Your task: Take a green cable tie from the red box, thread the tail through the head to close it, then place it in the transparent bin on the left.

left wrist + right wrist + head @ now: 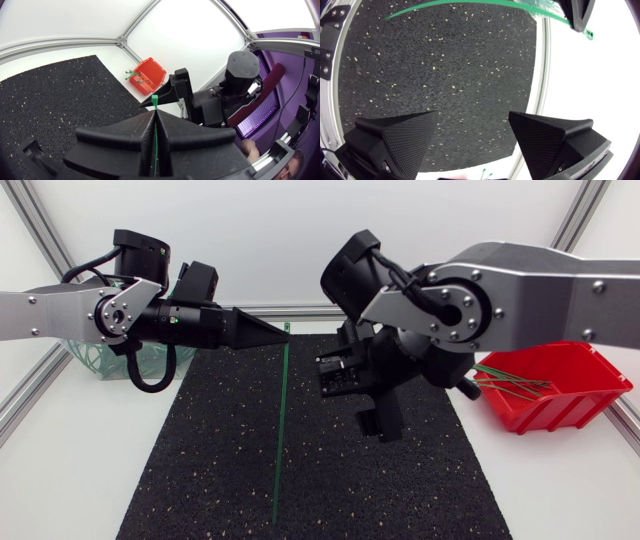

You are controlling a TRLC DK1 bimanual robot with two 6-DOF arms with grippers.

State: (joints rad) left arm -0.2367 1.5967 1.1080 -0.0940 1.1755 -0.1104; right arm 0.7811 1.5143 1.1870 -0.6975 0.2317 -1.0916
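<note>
Left gripper (pixel 270 332): over the black mat's (pixel 220 470) far edge, fingers pressed together on the green cable tie (pixel 281 420), pinching it just behind its head.
Cable tie: the head pokes out past the left fingertips. The tail runs long and free over the mat toward its near edge, and I cannot tell whether its end touches the mat.
Right gripper (pixel 474 117): over the mat's middle, near the left gripper but apart from it. The fingers are spread wide with nothing between them.
Red box (pixel 575 395): just off the mat's right side, with spare ties (pixel 510 383) lying in it.
Transparent bin (pixel 95 360): off the mat's far left corner, partly hidden behind my left arm.
Stage, as I judge it: the tie is out of the box and not yet closed. The tail has yet to be caught and fed through the head.
Risk, tail: it is thin and unsupported, so it may flex or swing away as my right fingers close and leave them empty.
Risk, head: so little of it sticks out that the tail may miss the slot or jam against the left fingertips.
Risk, grip: a pull on the tail could twist or drag the tie out of the left pinch.
Risk, arms: the grippers work close together and could knock each other.
Writing: I can read none on the box, bin or mat.
</note>
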